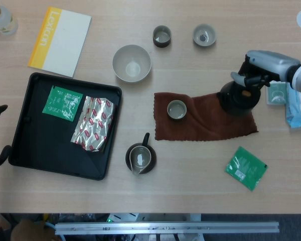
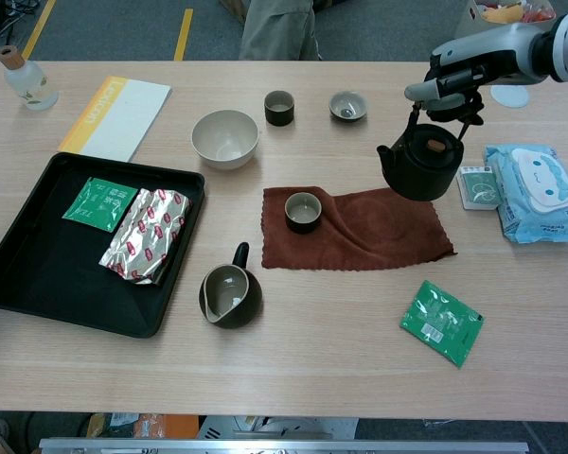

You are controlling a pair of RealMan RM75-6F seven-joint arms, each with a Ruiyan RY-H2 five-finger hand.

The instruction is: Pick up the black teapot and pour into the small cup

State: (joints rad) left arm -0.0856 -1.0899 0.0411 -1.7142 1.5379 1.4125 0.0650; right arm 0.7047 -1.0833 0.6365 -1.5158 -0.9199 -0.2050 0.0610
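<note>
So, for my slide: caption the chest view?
Right hand holds black teapot by its handle above brown cloth bearing small cup.

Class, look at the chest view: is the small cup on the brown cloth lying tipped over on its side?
No. The small cup stands upright on the brown cloth, its open mouth facing up.

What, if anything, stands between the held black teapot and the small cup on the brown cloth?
Nothing visible: only bare brown cloth lies between the black teapot, held by the right hand, and the small cup.
</note>
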